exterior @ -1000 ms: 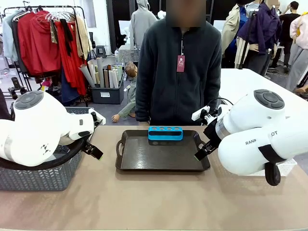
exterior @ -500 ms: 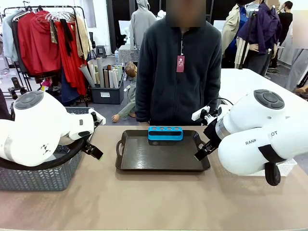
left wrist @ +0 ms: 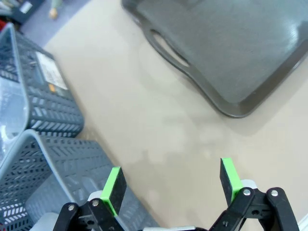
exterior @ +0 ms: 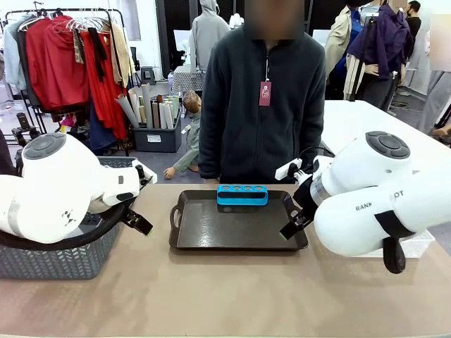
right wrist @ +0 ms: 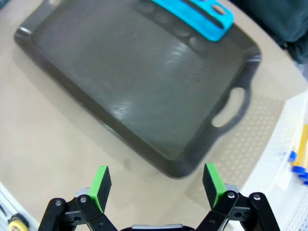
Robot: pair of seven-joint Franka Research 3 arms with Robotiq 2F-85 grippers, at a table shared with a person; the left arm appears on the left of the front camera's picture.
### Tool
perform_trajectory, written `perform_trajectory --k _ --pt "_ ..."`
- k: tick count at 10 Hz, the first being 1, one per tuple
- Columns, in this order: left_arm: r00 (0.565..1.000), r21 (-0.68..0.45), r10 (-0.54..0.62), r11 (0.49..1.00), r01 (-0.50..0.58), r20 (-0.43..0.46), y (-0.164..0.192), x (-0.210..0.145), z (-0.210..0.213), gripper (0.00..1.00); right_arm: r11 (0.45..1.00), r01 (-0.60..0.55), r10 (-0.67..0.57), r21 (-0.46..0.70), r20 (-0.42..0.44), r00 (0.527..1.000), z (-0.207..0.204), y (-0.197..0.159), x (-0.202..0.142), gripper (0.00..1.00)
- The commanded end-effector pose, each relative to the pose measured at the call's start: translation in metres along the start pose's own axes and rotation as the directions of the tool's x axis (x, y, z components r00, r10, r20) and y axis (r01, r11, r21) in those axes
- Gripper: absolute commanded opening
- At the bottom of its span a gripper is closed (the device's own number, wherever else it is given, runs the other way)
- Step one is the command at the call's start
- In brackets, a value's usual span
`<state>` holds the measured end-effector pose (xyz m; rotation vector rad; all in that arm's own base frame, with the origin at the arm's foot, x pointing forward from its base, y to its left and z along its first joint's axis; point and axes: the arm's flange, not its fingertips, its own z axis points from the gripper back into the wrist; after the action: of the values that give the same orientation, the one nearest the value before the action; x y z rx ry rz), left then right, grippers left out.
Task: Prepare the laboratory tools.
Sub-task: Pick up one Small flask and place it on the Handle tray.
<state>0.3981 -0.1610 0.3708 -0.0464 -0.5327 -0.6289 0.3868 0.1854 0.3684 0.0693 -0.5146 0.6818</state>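
Right gripper (right wrist: 156,179): jaws apart, empty, above the near edge of the black tray (right wrist: 120,96). Blue-capped tubes (right wrist: 291,156) — in the white basket (right wrist: 269,144) beside the tray's handle, on this gripper's side, so the right arm (exterior: 380,204) looks nearer; long axis too blurred to call. Left gripper (left wrist: 171,185): jaws apart, empty, over table (left wrist: 144,120) by grey baskets (left wrist: 53,110). Right wrist view gives the tubes — front view, both arms flanking the tray.

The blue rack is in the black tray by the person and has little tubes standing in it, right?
Not quite. The blue rack is in the black tray by the person, but its holes are empty; nothing stands in it. The front view shows that.
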Motion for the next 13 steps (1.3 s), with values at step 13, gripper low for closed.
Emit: perform_trajectory --k 13 --pt "0.96 -0.269 -0.146 0.94 0.21 0.238 0.056 0.07 0.142 1.0 0.951 -0.116 0.086 0.286 0.114 0.99 0.137 -0.067 0.078 1.0"
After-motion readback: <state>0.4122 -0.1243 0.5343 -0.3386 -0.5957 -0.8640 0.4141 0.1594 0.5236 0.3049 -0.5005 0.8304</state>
